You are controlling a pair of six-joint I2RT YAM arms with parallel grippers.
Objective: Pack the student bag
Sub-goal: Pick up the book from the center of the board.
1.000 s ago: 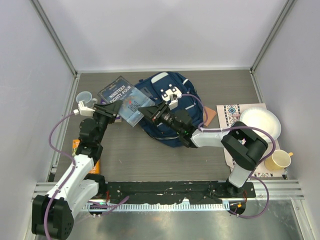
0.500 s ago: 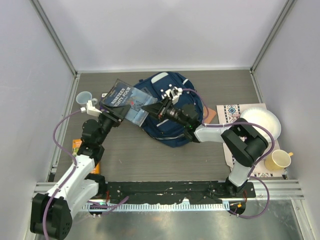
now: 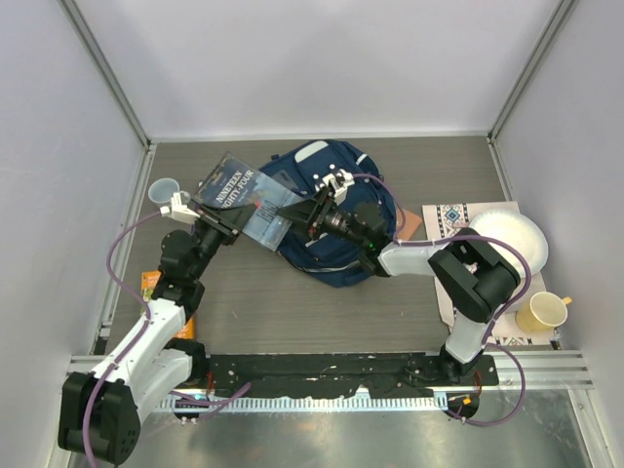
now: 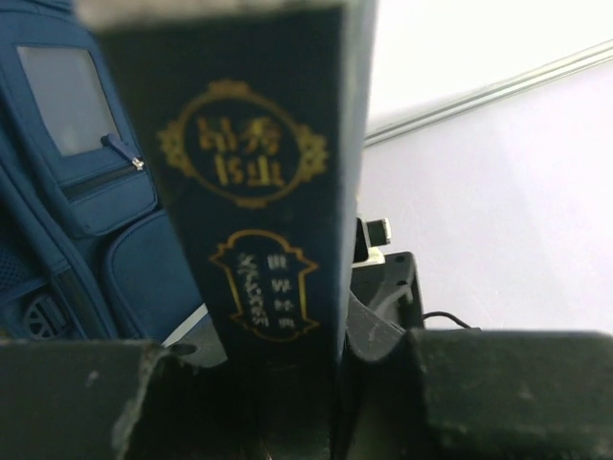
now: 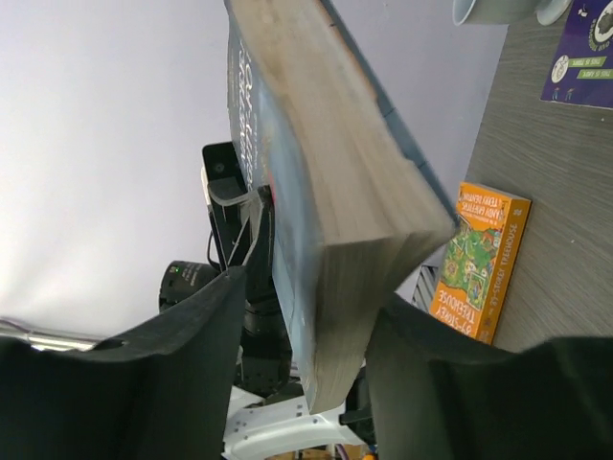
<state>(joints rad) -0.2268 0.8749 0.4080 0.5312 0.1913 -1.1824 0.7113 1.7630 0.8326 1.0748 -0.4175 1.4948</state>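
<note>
A dark blue paperback, "Nineteen Eighty-Four" (image 3: 239,200), hangs tilted in the air just left of the student bag (image 3: 336,255). The bag is navy and lies in the middle of the table. My left gripper (image 3: 216,222) is shut on the book's lower left edge. In the left wrist view the spine (image 4: 259,192) rises from between the fingers (image 4: 287,350), with the bag's pockets (image 4: 67,192) behind it. My right gripper (image 3: 295,210) is open and straddles the book's right end. In the right wrist view the page block (image 5: 326,172) sits between the jaws (image 5: 306,297), with a gap at the left finger.
A white plate (image 3: 507,239) rests on a patterned mat (image 3: 453,224) at the right, with a yellow cup (image 3: 546,312) near it. A clear cup (image 3: 161,190) stands at the far left. An orange children's book (image 5: 479,259) lies by the left arm. Enclosure walls ring the table.
The book has shifted slightly right and down. My left gripper opened, then shut again on the book. My right gripper's jaws have widened off it.
</note>
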